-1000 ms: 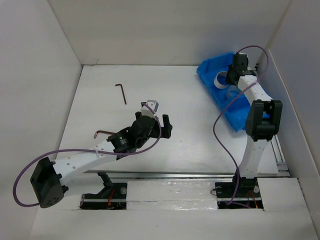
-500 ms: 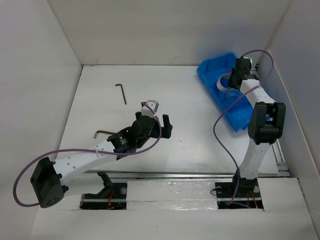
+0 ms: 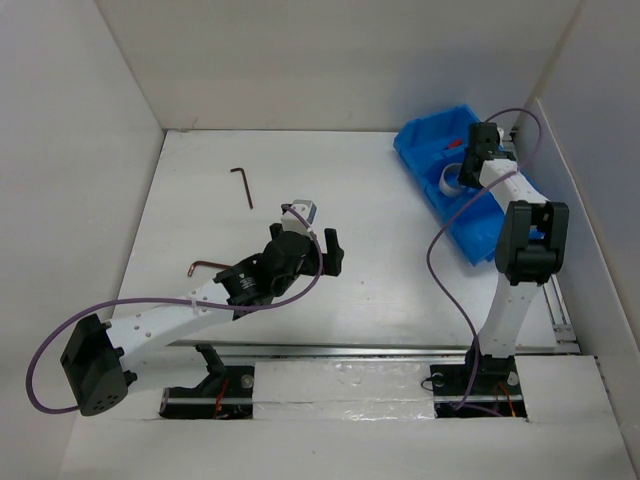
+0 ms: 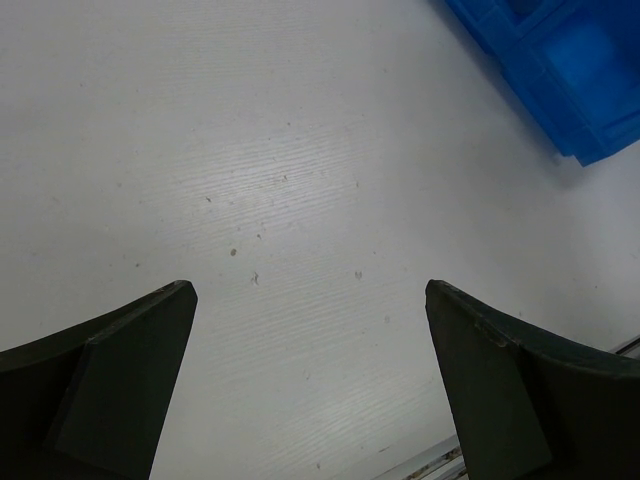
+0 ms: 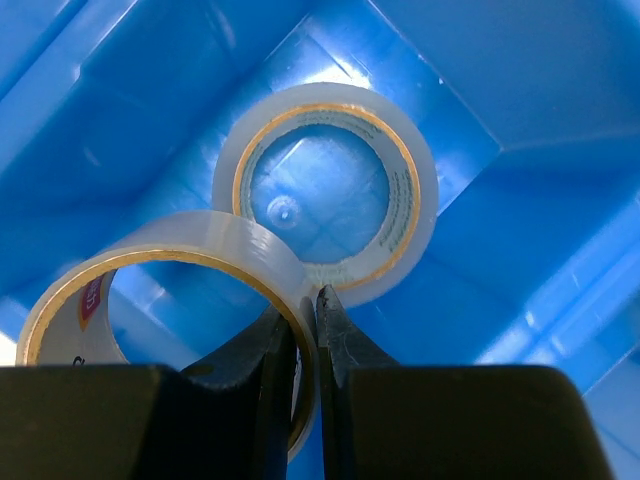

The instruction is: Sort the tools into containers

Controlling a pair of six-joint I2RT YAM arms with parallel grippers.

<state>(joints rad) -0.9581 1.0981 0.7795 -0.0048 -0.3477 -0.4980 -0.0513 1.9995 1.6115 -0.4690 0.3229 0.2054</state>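
The blue bin [image 3: 470, 225] stands at the far right. My right gripper [image 3: 462, 168] hangs over its middle compartment. In the right wrist view it [image 5: 305, 300] is shut on the wall of a clear tape roll [image 5: 190, 250], held on edge. A second tape roll [image 5: 325, 190] lies flat on the bin floor [image 5: 520, 220] just beyond. A red handle [image 3: 452, 145] shows in the far compartment. A dark hex key [image 3: 243, 186] lies at the far left. My left gripper [image 3: 336, 252] is open and empty over bare table [image 4: 310, 300].
A brownish hex key [image 3: 205, 266] lies beside the left arm's forearm. White walls close in the table on three sides. A metal rail [image 3: 380, 350] runs along the near edge. A corner of the blue bin [image 4: 560, 70] shows in the left wrist view.
My right gripper has moved a little nearer and to the right along the bin with the tape roll in it, uncovering the red handle. The left arm has not moved.
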